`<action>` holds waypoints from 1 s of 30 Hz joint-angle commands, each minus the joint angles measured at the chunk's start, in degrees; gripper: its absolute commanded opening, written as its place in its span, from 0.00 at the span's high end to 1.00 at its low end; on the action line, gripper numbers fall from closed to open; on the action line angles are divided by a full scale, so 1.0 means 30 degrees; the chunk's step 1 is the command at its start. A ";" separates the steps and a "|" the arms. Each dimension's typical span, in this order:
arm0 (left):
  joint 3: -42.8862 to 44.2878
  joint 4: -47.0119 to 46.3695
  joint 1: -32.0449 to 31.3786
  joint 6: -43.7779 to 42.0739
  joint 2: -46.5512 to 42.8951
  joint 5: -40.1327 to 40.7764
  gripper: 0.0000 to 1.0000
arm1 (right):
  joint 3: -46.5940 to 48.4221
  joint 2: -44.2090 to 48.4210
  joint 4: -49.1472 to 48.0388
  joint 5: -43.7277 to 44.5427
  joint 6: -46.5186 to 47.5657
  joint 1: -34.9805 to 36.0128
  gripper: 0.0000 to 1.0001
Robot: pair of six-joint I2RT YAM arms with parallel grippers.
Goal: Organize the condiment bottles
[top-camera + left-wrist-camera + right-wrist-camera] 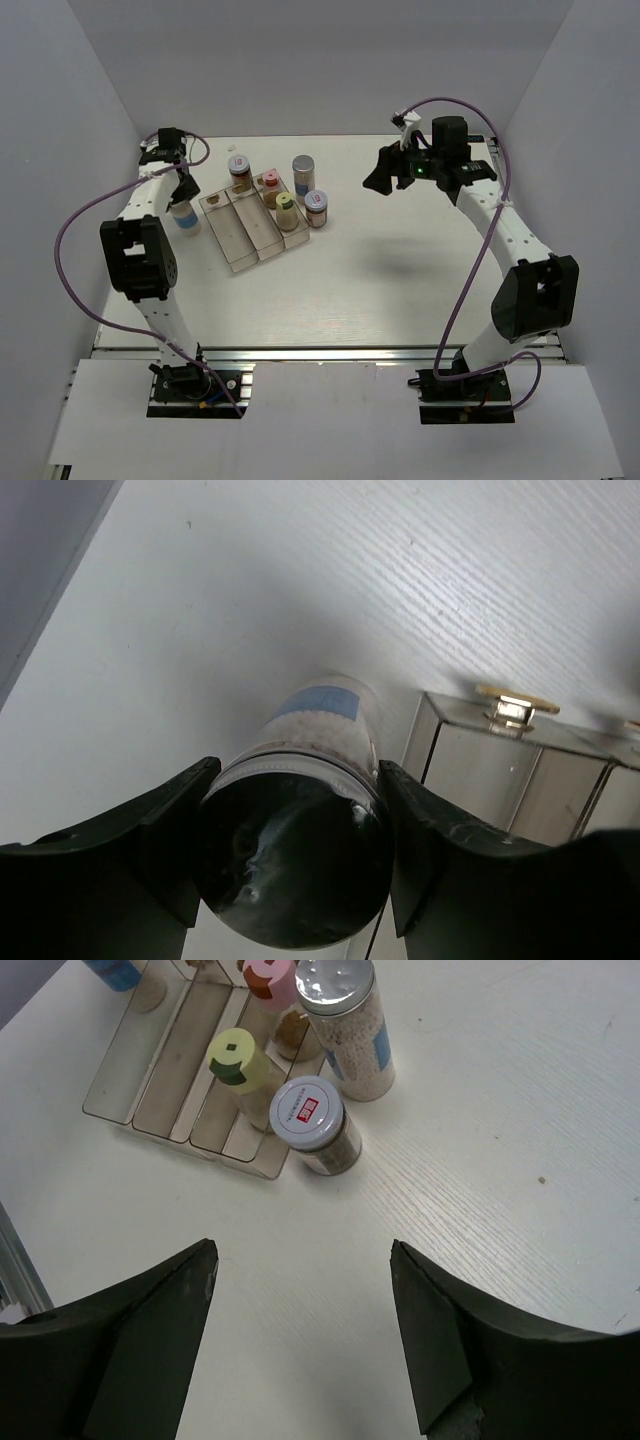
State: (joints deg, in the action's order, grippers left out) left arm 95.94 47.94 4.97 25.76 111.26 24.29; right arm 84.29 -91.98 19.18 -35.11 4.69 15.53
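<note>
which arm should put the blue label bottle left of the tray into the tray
Left. Its tool grips the blue-labelled bottle, fingers against both sides of its lid, right beside the tray. The right tool hangs open over bare table on the tray's far side.

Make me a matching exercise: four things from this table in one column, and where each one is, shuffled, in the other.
1 blue-labelled bottle
2 yellow-lidded bottle
3 white-lidded jar
4 right gripper

A inside the clear tray
B open above bare table
C between the fingers of the left gripper
D on the table, outside the tray

Pairs: 1-C, 2-A, 3-D, 4-B
</note>
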 commanded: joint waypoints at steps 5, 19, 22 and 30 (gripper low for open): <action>-0.0369 -0.0335 -0.0104 -0.0412 -0.5819 -0.1240 0.97 | -0.0616 0.0837 -0.0533 -0.0307 0.0049 -0.0079 0.26; 0.1416 -0.2356 -0.1128 -0.1320 -0.4659 -0.9502 1.00 | -0.1349 0.0954 -0.0915 -0.1128 -0.0333 -0.0079 1.00; 0.2791 -0.2126 -0.2122 -0.1438 -0.3024 -0.9972 1.00 | -0.1437 0.1130 -0.0886 -0.0923 -0.0157 -0.0079 1.00; 0.5899 -0.0485 -0.3735 -0.2198 -0.0262 -0.8217 1.00 | -0.1788 0.1394 -0.0915 -0.0484 -0.0010 -0.0079 1.00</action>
State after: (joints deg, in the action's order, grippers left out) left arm 108.81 46.04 -5.37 20.56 113.23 -1.56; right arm 79.59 -90.45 18.02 -37.19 4.03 15.44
